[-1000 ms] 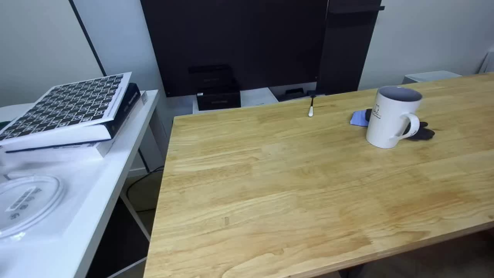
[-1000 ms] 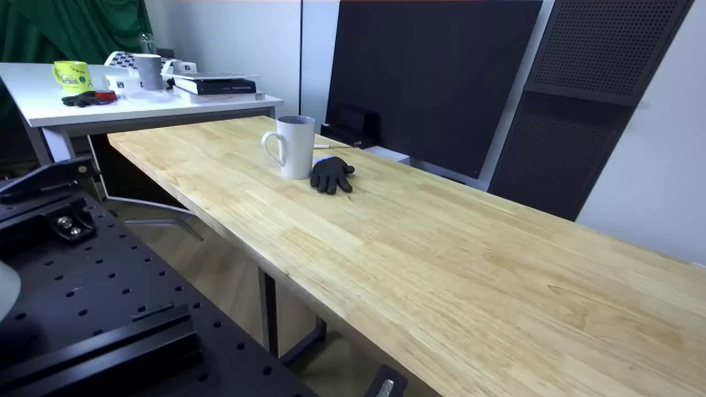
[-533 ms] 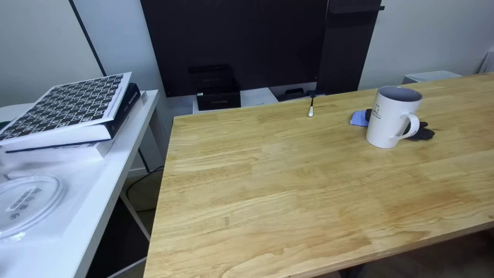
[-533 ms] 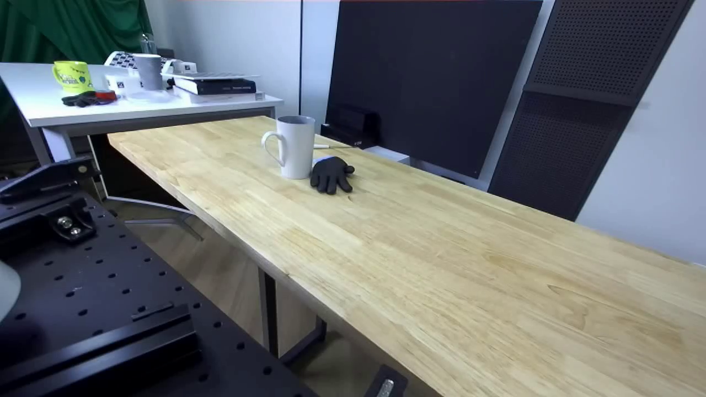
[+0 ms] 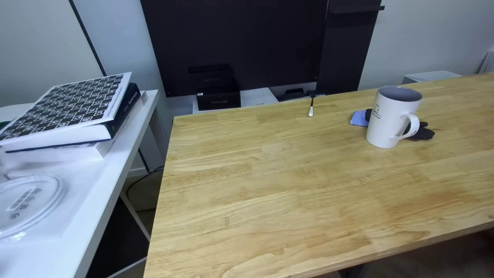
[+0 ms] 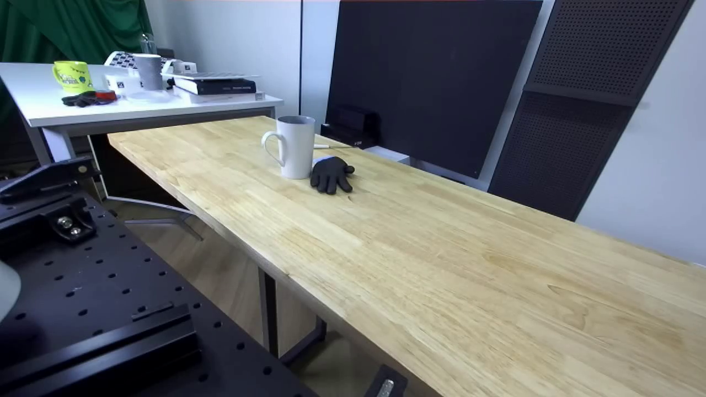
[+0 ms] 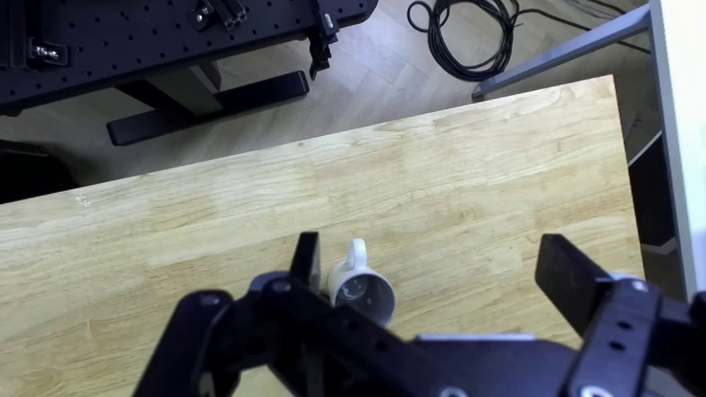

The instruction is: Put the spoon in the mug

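Observation:
The spoon [image 5: 311, 110] lies on the wooden table at its far edge, white handle toward the table's middle and dark thin end at the edge. It also shows behind the mug in an exterior view [image 6: 322, 146]. The white mug [image 5: 389, 120] with a grey inside stands upright in both exterior views [image 6: 297, 150]. In the wrist view the mug [image 7: 342, 275] is below, near the left finger, partly covered by the gripper; no spoon shows inside its visible part. My gripper [image 7: 430, 245] is open and empty above the table. The spoon is hidden there, and the gripper is outside both exterior views.
A black glove [image 6: 331, 175] with a blue cuff [image 5: 359, 118] lies beside and behind the mug on the wooden table [image 5: 270, 185]. A white table [image 6: 66, 113] with books [image 5: 69, 112] stands alongside. A black perforated platform [image 6: 138, 286] faces the near edge.

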Controlling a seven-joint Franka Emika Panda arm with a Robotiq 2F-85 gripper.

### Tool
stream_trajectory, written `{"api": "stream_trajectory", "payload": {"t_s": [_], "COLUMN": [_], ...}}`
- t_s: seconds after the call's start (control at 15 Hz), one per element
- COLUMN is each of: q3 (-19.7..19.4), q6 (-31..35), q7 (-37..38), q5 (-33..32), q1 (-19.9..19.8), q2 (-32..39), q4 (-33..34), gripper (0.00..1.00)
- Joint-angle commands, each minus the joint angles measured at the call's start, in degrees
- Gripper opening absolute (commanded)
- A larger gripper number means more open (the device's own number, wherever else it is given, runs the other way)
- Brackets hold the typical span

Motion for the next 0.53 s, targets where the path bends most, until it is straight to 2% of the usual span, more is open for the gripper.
{"api": "stream_trajectory", "payload": {"t_s": [0.0,0.27,0.47], "q3": [-2.1,-4.1,-4.9], "q6": [1.6,5.1,6.7], "q7": [-0.1,0.1,1.4], "q5": [-1.1,-3.5,-7.2], "q1": [-2.3,-4.5,-5.3], "q2": [2.4,7.2,13.9], "q4": [3.8,9.9,18.7], "gripper": [1.00,1.00,1.00]}}
